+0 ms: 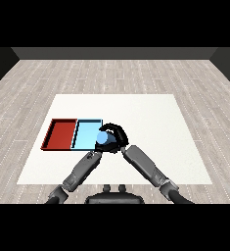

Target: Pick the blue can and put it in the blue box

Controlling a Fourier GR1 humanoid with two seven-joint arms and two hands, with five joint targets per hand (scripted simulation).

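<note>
Curling right hand [117,137] round blue can [103,140] | beside blue tray [85,133]

One head view looks down and forward across the white tabletop [136,105] from above, forearms entering from the lower corners.

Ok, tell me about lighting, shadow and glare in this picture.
Head view: even, flat light, no glare on the white table; no cast shadows show under the red tray or blue tray; the blue can in the right hand shows a paler top.
</note>
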